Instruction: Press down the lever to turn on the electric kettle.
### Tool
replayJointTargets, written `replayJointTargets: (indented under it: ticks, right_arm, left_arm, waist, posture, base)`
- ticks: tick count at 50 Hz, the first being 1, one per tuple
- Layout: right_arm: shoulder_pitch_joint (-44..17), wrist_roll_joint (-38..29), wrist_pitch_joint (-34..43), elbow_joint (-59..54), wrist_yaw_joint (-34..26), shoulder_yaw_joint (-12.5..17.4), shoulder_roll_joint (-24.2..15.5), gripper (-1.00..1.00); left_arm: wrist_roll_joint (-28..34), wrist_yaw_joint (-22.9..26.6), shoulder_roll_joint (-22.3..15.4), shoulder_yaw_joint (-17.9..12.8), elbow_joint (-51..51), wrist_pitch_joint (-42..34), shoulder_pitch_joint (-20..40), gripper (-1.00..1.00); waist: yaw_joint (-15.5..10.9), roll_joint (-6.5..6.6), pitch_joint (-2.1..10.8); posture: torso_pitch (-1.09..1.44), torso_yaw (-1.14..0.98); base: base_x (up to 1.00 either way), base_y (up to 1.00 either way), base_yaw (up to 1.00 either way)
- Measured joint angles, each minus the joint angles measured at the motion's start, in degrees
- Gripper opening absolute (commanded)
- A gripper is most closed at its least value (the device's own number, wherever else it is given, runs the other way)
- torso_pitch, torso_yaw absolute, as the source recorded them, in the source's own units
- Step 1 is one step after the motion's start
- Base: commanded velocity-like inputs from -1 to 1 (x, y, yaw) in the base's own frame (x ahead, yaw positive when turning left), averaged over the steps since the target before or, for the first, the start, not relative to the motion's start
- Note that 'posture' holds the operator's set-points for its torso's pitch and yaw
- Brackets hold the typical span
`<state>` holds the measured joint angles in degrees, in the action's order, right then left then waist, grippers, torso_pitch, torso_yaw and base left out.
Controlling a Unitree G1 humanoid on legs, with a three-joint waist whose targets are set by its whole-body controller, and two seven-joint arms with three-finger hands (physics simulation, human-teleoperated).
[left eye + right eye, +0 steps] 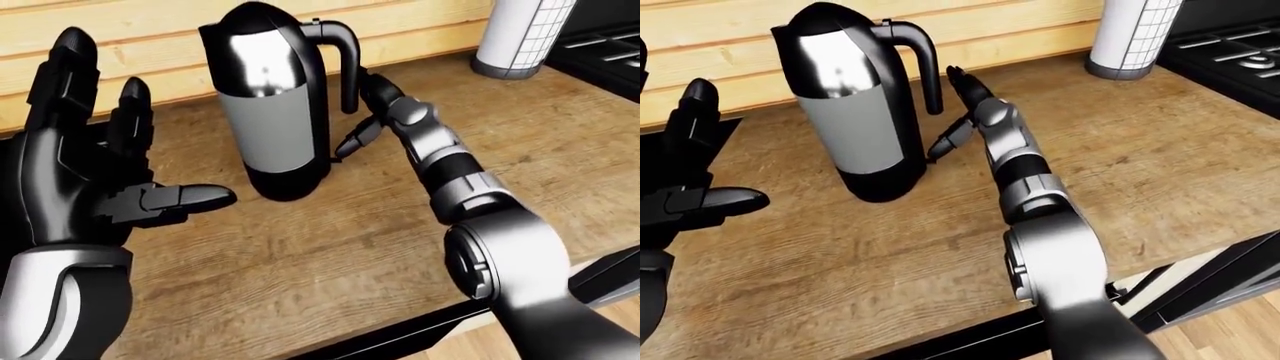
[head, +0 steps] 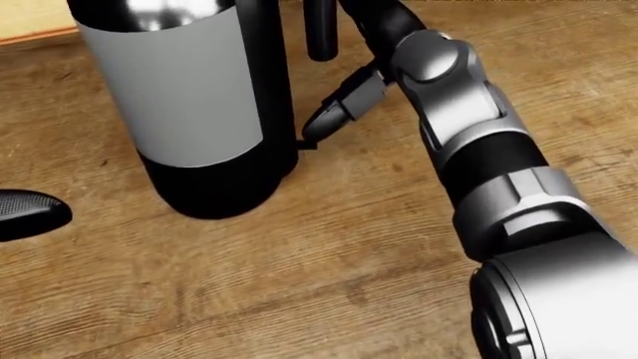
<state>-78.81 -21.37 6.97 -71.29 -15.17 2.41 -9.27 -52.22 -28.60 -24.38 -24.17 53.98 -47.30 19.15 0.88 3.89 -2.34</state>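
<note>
A black and silver electric kettle (image 1: 270, 105) stands upright on the wooden counter (image 1: 300, 255), its curved black handle (image 1: 343, 60) facing the view's right. My right hand (image 1: 355, 116) is open right beside the handle. Its fingers (image 1: 375, 86) stretch up past the handle, and its thumb (image 2: 344, 105) points down-left, its tip at the kettle's lower side under the handle. I cannot make out the lever itself. My left hand (image 1: 100, 150) is open and empty to the left of the kettle, palm toward it and not touching it.
A white cylinder with a grid pattern (image 1: 520, 37) stands at the top right of the counter. A black stove top (image 1: 610, 52) lies beyond it. A wood-plank wall (image 1: 150, 52) runs behind the kettle. The counter's near edge (image 1: 400, 330) crosses the bottom.
</note>
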Motion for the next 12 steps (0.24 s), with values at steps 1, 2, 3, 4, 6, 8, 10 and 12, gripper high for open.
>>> replayJointTargets:
  ticks: [1,2,3,4,6,8,10,12]
  right_arm:
    - [0.15,-0.03,-0.13,0.12,0.08,0.02,0.05,1.00]
    - [0.35,-0.05,-0.29,0.29,0.20,0.05,0.13,1.00]
    - [0.56,-0.04,-0.46,0.47,0.33,0.09,0.22,1.00]
    - [0.72,-0.03,-0.61,0.56,0.44,0.15,0.27,1.00]
    - [0.84,-0.02,-0.78,0.50,0.61,0.24,0.32,1.00]
    - [0.79,-0.06,-0.85,0.36,0.75,0.28,0.34,1.00]
    - [0.69,-0.10,-0.92,0.24,0.82,0.25,0.39,1.00]
    - [0.64,-0.11,-1.03,0.17,0.81,0.26,0.49,1.00]
  left_arm:
    - [0.13,0.11,0.07,-0.04,0.01,0.03,-0.07,1.00]
    - [0.32,0.27,0.16,-0.04,0.01,0.12,-0.22,1.00]
    - [0.48,0.43,0.28,-0.06,0.02,0.17,-0.32,1.00]
    - [0.55,0.52,0.33,-0.07,0.02,0.14,-0.36,1.00]
    - [0.44,0.47,0.35,-0.14,0.13,-0.07,-0.37,1.00]
    - [0.08,0.20,0.32,-0.28,0.35,-0.33,-0.28,1.00]
    - [-0.32,-0.07,0.21,-0.42,0.47,-0.48,-0.15,1.00]
    - [-0.52,-0.21,0.04,-0.48,0.42,-0.47,-0.02,1.00]
  waist:
    - [0.02,0.00,0.03]
    - [0.05,-0.01,0.09]
    - [0.09,-0.03,0.14]
    - [0.10,-0.04,0.19]
    - [0.09,-0.07,0.21]
    - [0.09,-0.14,0.17]
    - [0.10,-0.25,0.12]
    - [0.12,-0.32,0.11]
  posture:
    - [0.00,0.00]
    - [0.00,0.00]
    - [0.00,0.00]
    - [0.00,0.00]
    - [0.00,0.00]
    - [0.00,0.00]
    - [0.00,0.00]
    - [0.00,0.00]
  base:
    - [0.00,0.00,0.00]
    - [0.00,0.00,0.00]
    - [0.00,0.00,0.00]
    - [0.00,0.00,0.00]
    - [0.00,0.00,0.00]
    - [0.00,0.00,0.00]
    - [0.00,0.00,0.00]
    - [0.00,0.00,0.00]
